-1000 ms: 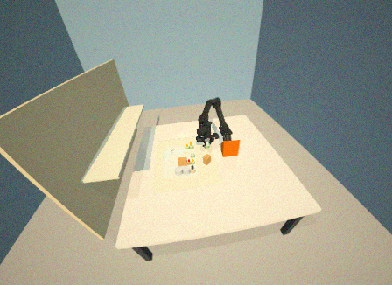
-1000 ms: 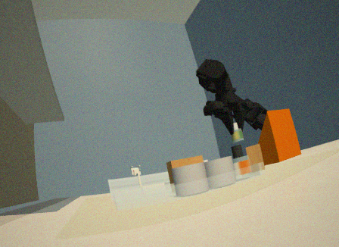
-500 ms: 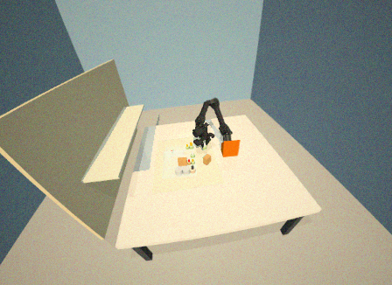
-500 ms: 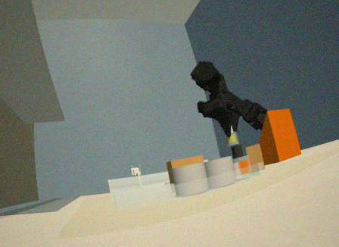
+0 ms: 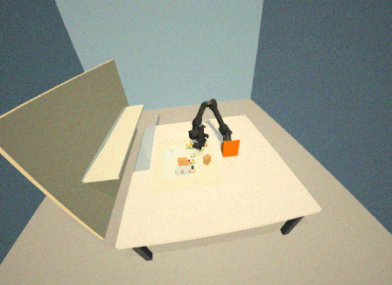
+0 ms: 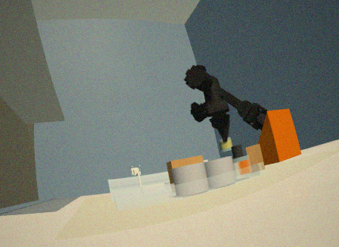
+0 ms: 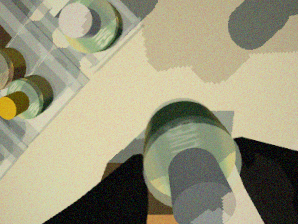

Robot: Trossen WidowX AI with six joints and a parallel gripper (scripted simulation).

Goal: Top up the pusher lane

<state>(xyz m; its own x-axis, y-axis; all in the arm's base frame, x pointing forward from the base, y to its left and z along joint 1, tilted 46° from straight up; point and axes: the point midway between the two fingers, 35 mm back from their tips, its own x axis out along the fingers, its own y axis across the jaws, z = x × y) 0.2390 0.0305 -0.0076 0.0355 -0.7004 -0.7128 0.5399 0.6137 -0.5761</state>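
My gripper (image 7: 188, 156) (image 6: 225, 139) (image 5: 199, 142) is shut on a pale green glass jar with a grey lid (image 7: 192, 163) (image 6: 226, 145) and holds it above the cream table. In the wrist view the grey, see-through lane rack (image 7: 27, 3) lies at the upper left. A matching pale green jar with a grey lid (image 7: 87, 20) stands in one of its lanes. A jar with a yellow lid (image 7: 9, 107) stands in a lane at the left edge. The held jar is apart from the rack, to its lower right.
Two grey cylinders (image 6: 191, 178) (image 6: 220, 170), an orange-brown box (image 6: 185, 161), a tan box (image 6: 254, 155) and a dark-lidded jar (image 6: 237, 151) stand near the rack. An orange box is in front of the arm's black base. A shelf board (image 5: 115, 140) and a large panel stand at the left.
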